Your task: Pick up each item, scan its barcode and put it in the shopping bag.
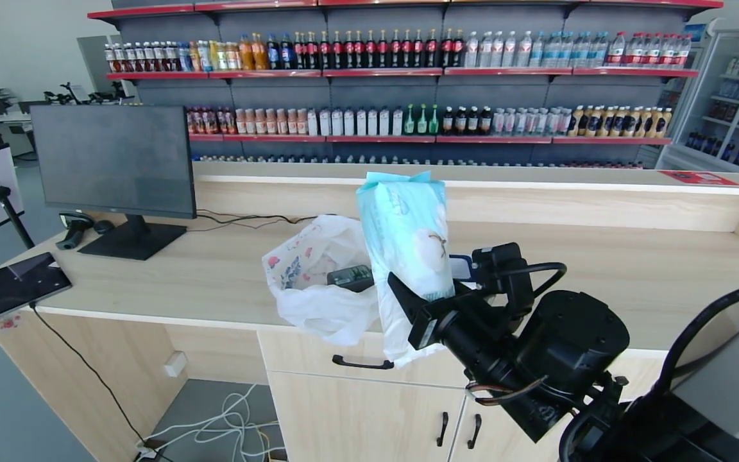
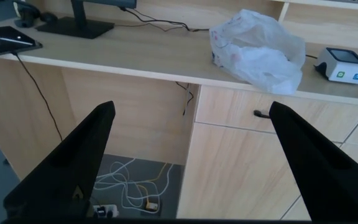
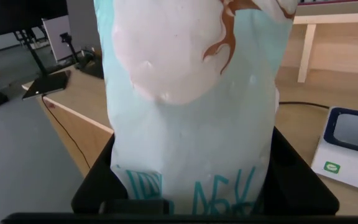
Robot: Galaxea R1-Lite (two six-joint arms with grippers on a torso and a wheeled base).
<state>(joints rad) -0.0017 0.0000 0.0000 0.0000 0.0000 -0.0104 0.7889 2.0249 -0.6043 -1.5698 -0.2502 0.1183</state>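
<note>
Right gripper is clamped on a light blue-green soft pack printed with a white cotton boll. Its black fingers press the lower part of the pack from both sides, and the pack stands upright in the grip, its bottom end hanging below the fingers in front of the counter edge. The pack is held in the air just beside the white plastic shopping bag, on that bag's right and overlapping it in the head view; cannot tell if the two touch. The bag sits slumped on the wooden counter near the front edge, with its mouth open toward the robot and a dark rectangular item lying inside; other contents are too crumpled to make out. A small white scanner box with a screen stands on the counter just right of the bag. Left gripper is spread wide with nothing between its fingers, in front of the counter and higher than its top. At the counter's left end are a dark monitor, a handheld scanner and a tablet. Shelves of bottles line the wall behind.
</note>
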